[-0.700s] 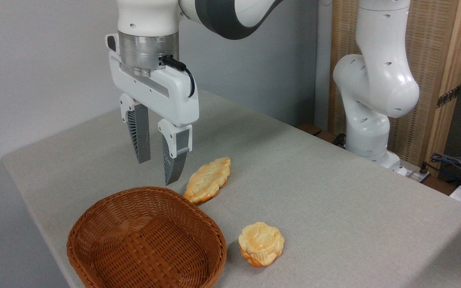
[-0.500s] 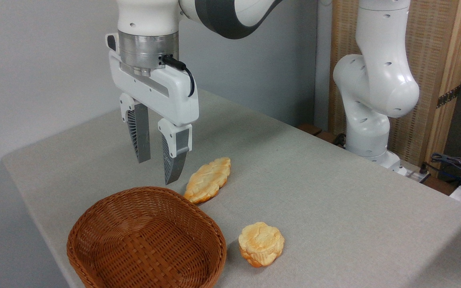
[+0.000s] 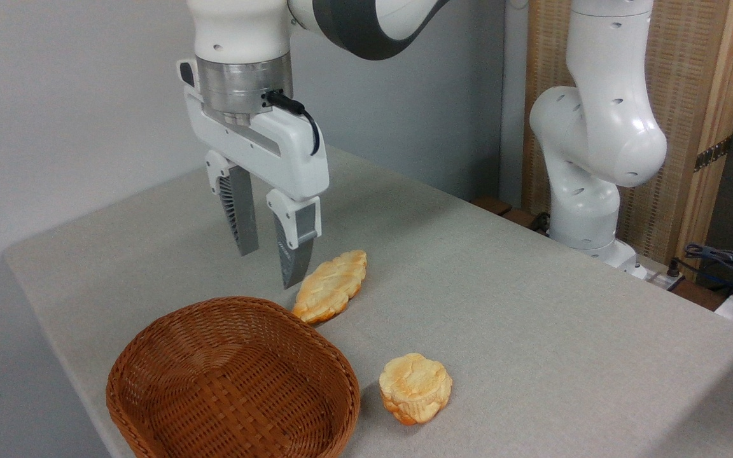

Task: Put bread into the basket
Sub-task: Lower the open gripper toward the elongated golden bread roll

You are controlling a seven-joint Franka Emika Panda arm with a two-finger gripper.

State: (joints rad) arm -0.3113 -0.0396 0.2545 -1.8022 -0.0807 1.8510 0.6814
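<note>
A: Where is the bread [image 3: 331, 285]?

B: It lies flat on the grey worktop [image 3: 532, 305], just behind the basket [image 3: 233, 381]. Its near tip is at the basket's far rim; I cannot tell whether the two touch.

A: And the basket?

B: It sits at the worktop's near left edge, nothing inside it that shows.

A: What about the tool [image 3: 271, 263]?

B: It hangs in the air above the basket's far rim, pointing straight down. Its two fingers [image 3: 244, 213] are spread with a clear gap between them, and nothing is held. The nearer fingertip sits just left of the bread's middle and above it, not touching.

A: Anything else near the basket?

B: A small round bun [image 3: 415, 387] lies on the worktop just right of the basket, apart from the bread. Far right of the basket, beyond the worktop's edge, stands the arm's white base [image 3: 586, 127] before a slatted wooden panel [image 3: 691, 95].
</note>
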